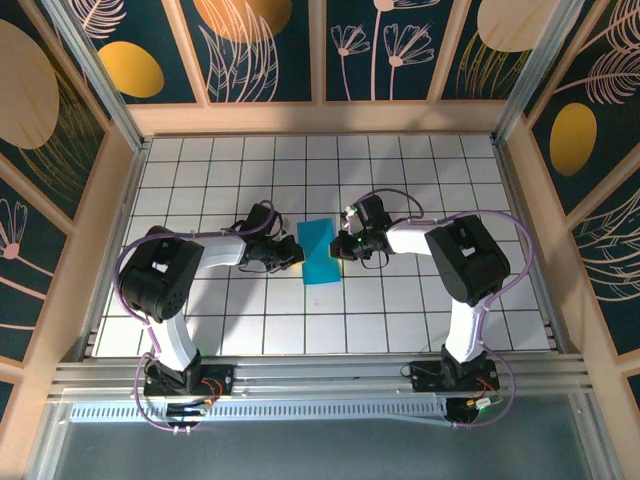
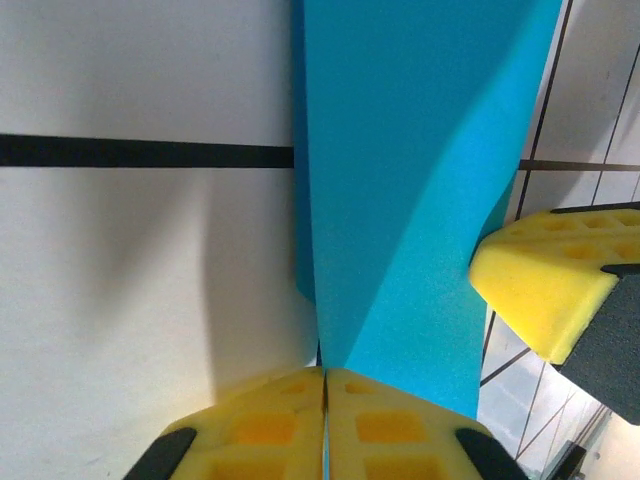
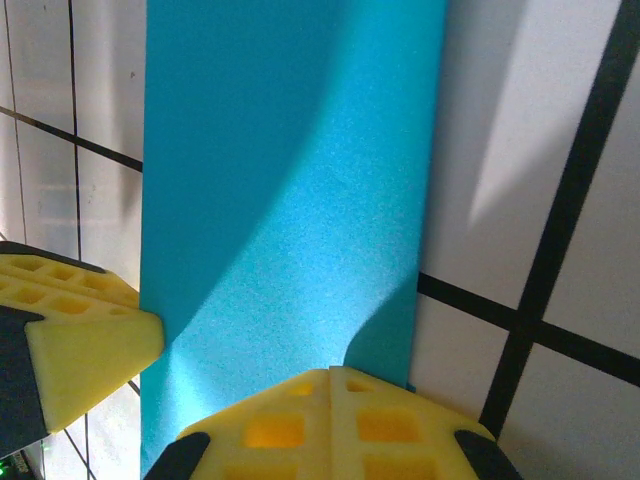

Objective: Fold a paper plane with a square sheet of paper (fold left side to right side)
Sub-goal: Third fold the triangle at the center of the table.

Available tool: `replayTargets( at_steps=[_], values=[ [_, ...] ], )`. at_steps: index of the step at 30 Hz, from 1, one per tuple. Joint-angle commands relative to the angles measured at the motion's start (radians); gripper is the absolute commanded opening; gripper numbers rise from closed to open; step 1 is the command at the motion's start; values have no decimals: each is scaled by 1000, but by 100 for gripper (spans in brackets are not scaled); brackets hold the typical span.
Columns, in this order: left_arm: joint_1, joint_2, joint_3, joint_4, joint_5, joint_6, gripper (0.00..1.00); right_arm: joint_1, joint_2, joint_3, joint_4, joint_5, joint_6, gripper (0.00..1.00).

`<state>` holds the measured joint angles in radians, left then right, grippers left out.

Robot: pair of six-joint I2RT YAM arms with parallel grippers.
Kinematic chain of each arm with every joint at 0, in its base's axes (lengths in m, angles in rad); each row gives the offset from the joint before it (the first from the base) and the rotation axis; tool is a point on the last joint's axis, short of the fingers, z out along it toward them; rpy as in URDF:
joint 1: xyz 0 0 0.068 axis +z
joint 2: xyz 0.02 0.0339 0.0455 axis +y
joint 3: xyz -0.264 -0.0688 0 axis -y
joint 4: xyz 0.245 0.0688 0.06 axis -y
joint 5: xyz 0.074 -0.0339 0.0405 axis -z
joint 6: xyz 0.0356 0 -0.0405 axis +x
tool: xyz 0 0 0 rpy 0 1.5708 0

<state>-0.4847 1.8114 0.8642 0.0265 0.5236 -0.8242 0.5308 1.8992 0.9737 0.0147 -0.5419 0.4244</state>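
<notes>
While the square sheet of paper (image 1: 320,252) lies mid-table between my arms as a narrow doubled strip, I'm creasing the left-to-right fold.
My left gripper (image 2: 325,390) pinches its left edge. My right gripper (image 3: 332,390), pads pressed together, rests on it. Next, I judge: sharpen that crease without shifting the layers.

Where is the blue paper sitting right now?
In the top view the blue paper lies in the middle of the table, between the left pincer at its left edge and the right pincer at its right edge.
</notes>
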Motion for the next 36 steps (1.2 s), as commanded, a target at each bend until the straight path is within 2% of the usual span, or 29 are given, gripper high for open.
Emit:
replayTargets(
  at_steps=[1,4,9,13,18,22,27,31,36],
  values=[
    [-5,-16,23,-9,-13,-9,5,-3,6,-2,-67,62,-12,0],
    [-5,-26,26,-17,-14,-18,3,-5,-27,6,-53,70,-5,2],
    [-6,-44,19,-19,1,-64,0,-3,-150,-1,-20,152,-36,33],
    [-8,-59,12,-18,19,-89,0,11,-275,-53,-15,261,-113,45],
    [-8,-73,14,-27,50,-98,0,170,-432,-174,-28,480,-229,59],
    [-8,-75,23,-46,68,-89,0,341,-514,-278,14,621,-263,68],
    [-8,-69,35,-54,71,-84,0,527,-497,-327,35,813,-301,76],
    [-8,-69,44,-63,70,-77,0,586,-425,-309,51,905,-338,80],
    [-8,-72,46,-69,68,-75,0,594,-350,-270,96,950,-394,80]
  ],
)
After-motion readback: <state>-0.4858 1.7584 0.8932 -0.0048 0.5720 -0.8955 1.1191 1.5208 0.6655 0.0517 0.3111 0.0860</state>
